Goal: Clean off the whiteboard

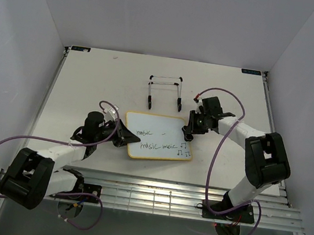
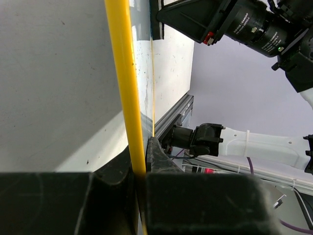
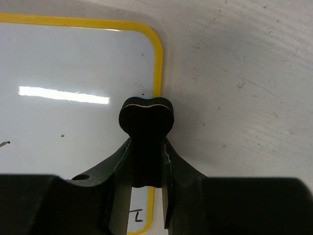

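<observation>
The whiteboard [image 1: 157, 123] is found tilted, with its left edge held up off the table [image 1: 92, 79], near the wire stand [image 1: 165, 90] but apart from it. Black "music" words are seen across both its halves, with notes at the right. Its left edge is clamped by the left gripper [image 1: 120, 134], with the yellow frame [image 2: 122, 73] nipped between the fingers. A black eraser [image 3: 146, 114] is pinched by the right gripper [image 1: 192, 129], and its end is held over the frame's right edge near the far corner. Contact cannot be told.

Both arms low, reaching inward, left pincer [image 1: 122, 135] and right pincer [image 1: 188, 133] clamped.
</observation>
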{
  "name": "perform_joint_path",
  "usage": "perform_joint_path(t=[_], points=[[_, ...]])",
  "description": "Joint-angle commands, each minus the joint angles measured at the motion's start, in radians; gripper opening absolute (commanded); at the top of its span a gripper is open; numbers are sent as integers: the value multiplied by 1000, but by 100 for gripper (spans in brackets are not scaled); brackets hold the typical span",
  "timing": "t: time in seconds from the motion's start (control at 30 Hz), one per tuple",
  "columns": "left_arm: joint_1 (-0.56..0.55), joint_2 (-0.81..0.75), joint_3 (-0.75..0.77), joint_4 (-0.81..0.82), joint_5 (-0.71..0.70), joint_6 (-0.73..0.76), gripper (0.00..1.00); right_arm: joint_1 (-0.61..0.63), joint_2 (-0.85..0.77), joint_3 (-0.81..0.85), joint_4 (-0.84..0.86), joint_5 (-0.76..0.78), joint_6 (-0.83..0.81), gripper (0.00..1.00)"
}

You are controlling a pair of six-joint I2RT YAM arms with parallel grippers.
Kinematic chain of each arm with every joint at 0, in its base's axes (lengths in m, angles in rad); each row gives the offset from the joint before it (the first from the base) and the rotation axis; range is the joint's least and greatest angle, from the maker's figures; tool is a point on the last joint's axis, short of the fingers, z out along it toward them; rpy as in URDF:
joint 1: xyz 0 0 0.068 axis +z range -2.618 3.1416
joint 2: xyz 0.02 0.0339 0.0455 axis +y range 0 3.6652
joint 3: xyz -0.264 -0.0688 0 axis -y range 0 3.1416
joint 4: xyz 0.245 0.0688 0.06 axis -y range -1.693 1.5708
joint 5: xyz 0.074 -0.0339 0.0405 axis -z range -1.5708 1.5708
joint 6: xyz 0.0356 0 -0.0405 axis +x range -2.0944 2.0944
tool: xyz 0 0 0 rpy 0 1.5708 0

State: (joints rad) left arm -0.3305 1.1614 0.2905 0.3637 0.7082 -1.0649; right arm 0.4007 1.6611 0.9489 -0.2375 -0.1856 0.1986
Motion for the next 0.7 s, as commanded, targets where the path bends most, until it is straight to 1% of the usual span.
perform_joint_path(t=[0.0, 0.03, 0.1, 0.13, 0.2, 0.23, 0.3, 0.33, 0.4, 0.43, 0.5, 0.57, 0.67], points=[[-18, -12, 38, 34, 106, 181, 0, -23, 52, 5, -89, 94, -67, 16], [-18, -5, 38, 34, 112, 184, 0, -22, 49, 11, -76, 4, -59, 16], [-18, 1, 39, 30, 116, 191, 0, 3, 37, 17, -48, -67, -36, 15], [-18, 7, 39, 29, 113, 191, 0, 57, 32, 21, -22, -99, -19, 15], [-18, 12, 41, 29, 111, 192, 0, 134, 22, 50, -11, -97, 5, 15], [-18, 14, 42, 29, 111, 192, 0, 208, 19, 57, 22, -112, 22, 15], [-18, 17, 45, 29, 103, 186, 0, 277, 14, 80, 67, -130, 80, 15], [-18, 17, 48, 29, 100, 184, 0, 341, 12, 88, 113, -135, 102, 14], [-18, 17, 55, 29, 96, 177, 0, 400, 12, 117, 157, -141, 148, 13], [-18, 20, 56, 29, 94, 177, 0, 453, 15, 129, 177, -146, 157, 11], [-18, 24, 64, 27, 96, 177, 0, 516, 28, 186, 191, -141, 171, 11], [-18, 26, 67, 29, 97, 177, 0, 543, 45, 235, 169, -127, 168, 11], [-18, 23, 68, 29, 91, 177, 0, 553, 66, 255, 112, -80, 150, 11]])
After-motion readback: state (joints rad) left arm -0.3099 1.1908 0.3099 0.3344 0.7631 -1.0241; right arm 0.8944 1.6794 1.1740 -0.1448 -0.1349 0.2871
